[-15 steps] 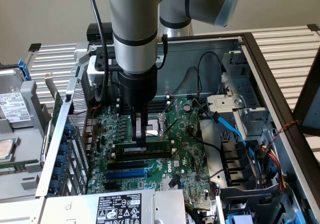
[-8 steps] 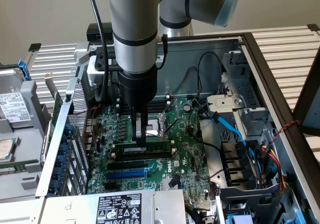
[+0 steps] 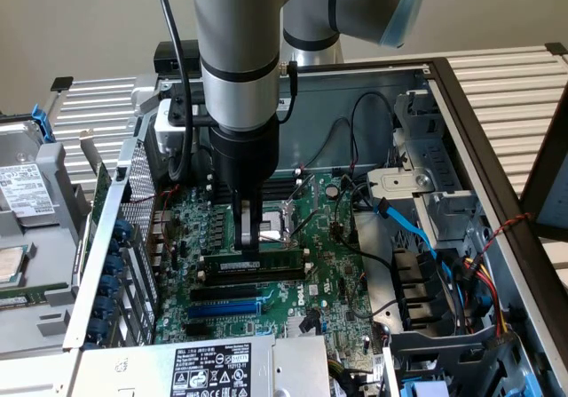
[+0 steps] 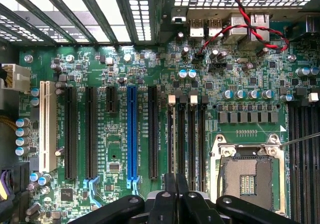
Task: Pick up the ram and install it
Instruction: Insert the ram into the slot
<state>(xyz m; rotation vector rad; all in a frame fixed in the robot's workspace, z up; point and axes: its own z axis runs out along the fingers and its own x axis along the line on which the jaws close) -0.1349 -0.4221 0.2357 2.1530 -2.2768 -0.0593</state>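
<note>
Just beside the end effector point(image 3: 251, 237): ram point(image 3: 266, 261), blue slot point(image 3: 224, 308).

white "dell" logo on the green motherboard point(image 3: 319, 287); power-supply label point(image 3: 211, 367) print too small to read

- The ram point(image 3: 251, 263): matt green circuit board carrying dull black chips and a small white paper-looking label.
- Gripper point(image 3: 249, 248): matt black fingers point(image 3: 245, 224), closed on the ram; black matt linkage in the wrist view point(image 4: 175, 204).
- Arm point(image 3: 235, 51): smooth satin silver-grey shell, black joint ring.
- Motherboard point(image 4: 120, 149): green lacquered board with a slight sheen.
- Blue expansion slot point(image 4: 132, 131): glossy plastic.
- Processor socket frame point(image 4: 248, 154): shiny bare metal.
- Case wall point(image 3: 364, 91): dull grey sheet steel.
- Cables point(image 3: 413, 228): smooth plastic sheathing.
</note>
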